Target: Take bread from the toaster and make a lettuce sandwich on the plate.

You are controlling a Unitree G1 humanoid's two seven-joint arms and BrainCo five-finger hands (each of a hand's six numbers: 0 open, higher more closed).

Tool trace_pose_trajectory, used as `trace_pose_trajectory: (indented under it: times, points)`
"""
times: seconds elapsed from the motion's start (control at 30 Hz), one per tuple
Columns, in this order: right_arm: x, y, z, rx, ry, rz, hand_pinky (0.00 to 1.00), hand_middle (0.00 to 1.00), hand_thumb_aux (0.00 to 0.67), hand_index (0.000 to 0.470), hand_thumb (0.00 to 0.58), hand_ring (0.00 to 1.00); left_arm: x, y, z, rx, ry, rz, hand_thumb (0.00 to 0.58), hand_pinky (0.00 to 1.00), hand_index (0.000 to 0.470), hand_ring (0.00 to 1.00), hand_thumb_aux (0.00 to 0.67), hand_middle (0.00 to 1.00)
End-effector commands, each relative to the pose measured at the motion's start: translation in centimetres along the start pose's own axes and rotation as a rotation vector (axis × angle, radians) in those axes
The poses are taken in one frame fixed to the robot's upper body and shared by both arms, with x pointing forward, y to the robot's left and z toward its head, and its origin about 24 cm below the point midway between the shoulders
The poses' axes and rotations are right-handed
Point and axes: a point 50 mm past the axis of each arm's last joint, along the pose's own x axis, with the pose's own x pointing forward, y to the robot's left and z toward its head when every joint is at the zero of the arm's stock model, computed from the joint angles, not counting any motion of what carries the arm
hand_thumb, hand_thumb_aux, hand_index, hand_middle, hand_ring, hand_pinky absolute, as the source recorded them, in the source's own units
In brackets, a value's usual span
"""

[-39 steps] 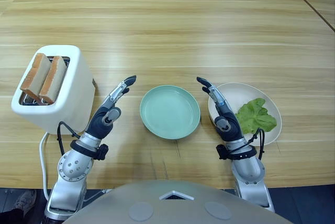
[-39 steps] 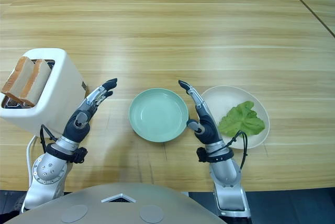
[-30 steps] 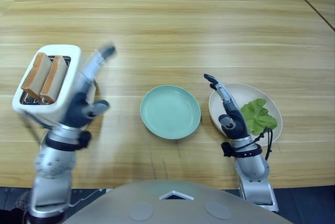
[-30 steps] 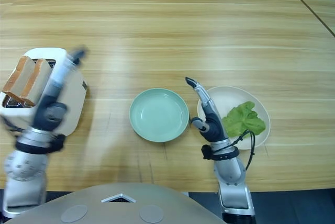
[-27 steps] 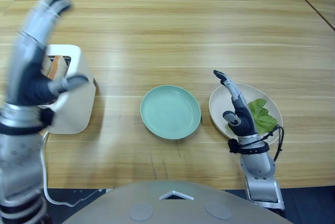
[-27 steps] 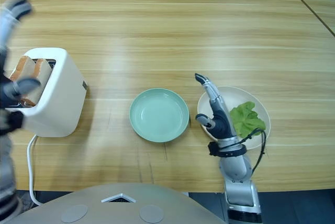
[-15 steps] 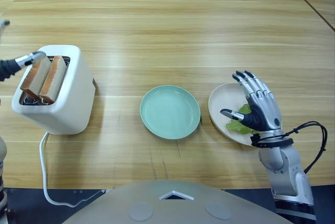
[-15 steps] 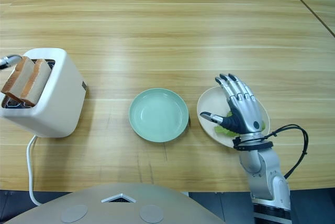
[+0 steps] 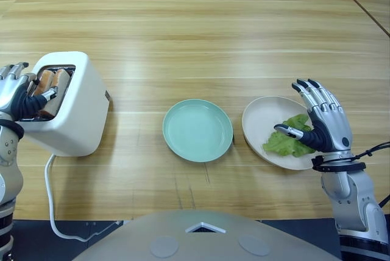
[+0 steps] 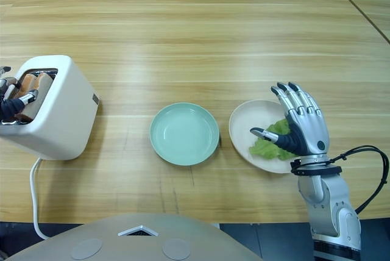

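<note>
Bread (image 9: 53,84), two slices side by side, stands in the slots of the white toaster (image 9: 79,111), which sits on the bench (image 9: 195,29) well to the left of the green plate (image 9: 198,130). The left robot hand (image 9: 17,93) is at the far-left side of that toaster, level with its top and right against the slices; whether it has closed on one of them I cannot tell. A white cord (image 9: 50,197) trails from the toaster toward the near edge of the bench, left of the green plate.

Just to the right of the green plate, almost rim to rim with it, lies a beige plate (image 9: 261,117) with a lettuce leaf (image 9: 285,143) on its near-right part. The right robot hand (image 9: 326,127) hangs over that leaf, further right of the green plate, fingers (image 9: 312,90) spread and pointing away from the robot, thumb stretched out above the lettuce, holding nothing.
</note>
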Motion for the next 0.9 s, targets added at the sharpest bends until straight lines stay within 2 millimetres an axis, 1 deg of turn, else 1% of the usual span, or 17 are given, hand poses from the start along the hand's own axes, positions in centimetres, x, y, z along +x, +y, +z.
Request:
trace_pose_trajectory:
  times: [0.03, 0.17, 0.3, 0.43, 0.57, 0.73, 0.9]
  points:
    - [0.0, 0.0, 0.1, 0.008, -0.005, 0.02, 0.0, 0.0, 0.0, 0.0, 0.0, 0.0, -0.3, 0.4, 0.0, -0.022, 0.018, 0.041, 0.0, 0.0, 0.0, 0.0, 0.0, 0.0]
    - [-0.3, 0.1, 0.1, 0.018, 0.002, 0.028, 0.0, 0.0, 0.0, 0.0, 0.0, 0.0, -0.3, 1.9, -0.4, -0.011, 0.027, 0.141, 0.0, 0.0, 0.0, 0.0, 0.0, 0.0]
    - [-0.6, 0.3, 0.2, 0.025, 0.005, 0.035, 0.0, 0.0, 0.0, 0.0, 0.0, 0.0, -0.5, 2.4, -0.8, 0.004, 0.036, 0.172, 0.0, 0.0, 0.0, 0.0, 0.0, 0.0]
    - [-0.8, 0.3, 0.3, 0.029, 0.006, 0.04, 0.0, 0.0, 0.0, 0.0, 0.0, 0.0, -0.5, 2.0, -1.7, 0.05, 0.065, 0.148, 0.0, 0.0, 0.0, 0.0, 0.0, 0.0]
    - [-1.0, 0.4, 0.4, 0.031, 0.006, 0.048, 0.0, 0.0, 0.0, 0.0, 0.0, 0.0, -0.5, 1.3, -2.2, 0.085, 0.082, 0.115, 0.0, 0.0, 0.0, 0.0, 0.0, 0.0]
    - [-1.2, 0.5, 0.3, 0.03, 0.01, 0.057, 0.0, 0.0, 0.0, 0.0, 0.0, 0.0, -0.7, 1.2, -2.9, 0.105, 0.11, 0.099, 0.0, 0.0, 0.0, 0.0, 0.0, 0.0]
    - [-1.3, 0.5, 0.1, 0.023, 0.015, 0.064, 0.0, 0.0, 0.0, 0.0, 0.0, 0.0, -0.7, 0.8, -2.2, 0.106, 0.069, 0.066, 0.0, 0.0, 0.0, 0.0, 0.0, 0.0]
